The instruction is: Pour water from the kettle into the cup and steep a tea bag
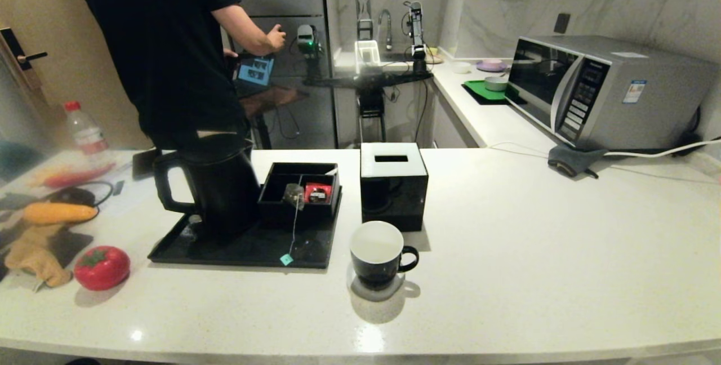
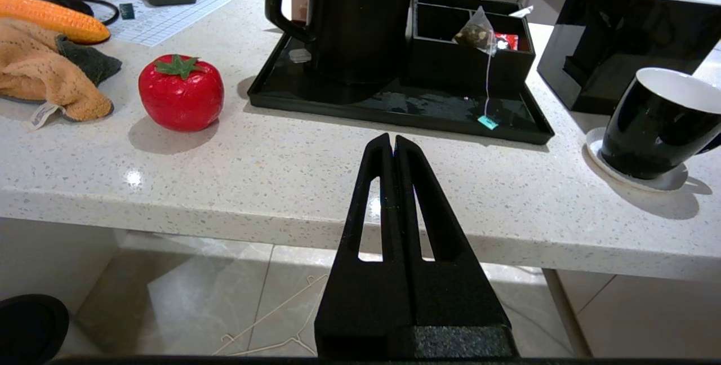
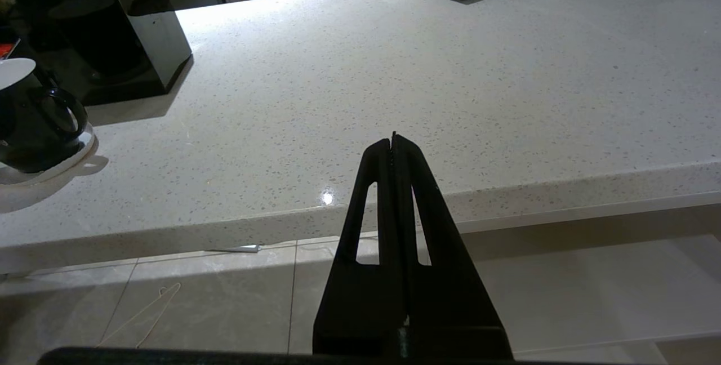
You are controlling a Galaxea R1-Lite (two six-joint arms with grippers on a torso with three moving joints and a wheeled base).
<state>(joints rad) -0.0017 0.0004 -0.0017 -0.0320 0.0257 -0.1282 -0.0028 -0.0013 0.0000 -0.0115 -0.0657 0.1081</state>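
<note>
The tall black kettle (image 1: 217, 185) (image 2: 360, 21) stands on a black tray (image 1: 225, 249) (image 2: 394, 108). Beside it, the tea bag (image 1: 293, 195) (image 2: 474, 35) hangs over the front wall of a black divided box (image 1: 301, 193); its string drops to a teal tag (image 1: 286, 259) (image 2: 488, 123) on the tray. The empty black cup (image 1: 378, 254) (image 2: 656, 123) (image 3: 34, 117) sits on a white coaster right of the tray. No water shows. My left gripper (image 2: 393, 138) is shut and empty, higher than the counter top, off its front edge, facing the tray. My right gripper (image 3: 392, 139) is likewise shut, off the counter's edge right of the cup.
A black cube box with a white slotted top (image 1: 392, 185) stands behind the cup. A red toy tomato (image 1: 102, 266), toy corn (image 1: 59, 213) and an orange cloth (image 1: 34, 258) lie left. A microwave (image 1: 605, 92) and grey cloth (image 1: 574, 159) are at the right. A person (image 1: 169, 44) stands behind the counter.
</note>
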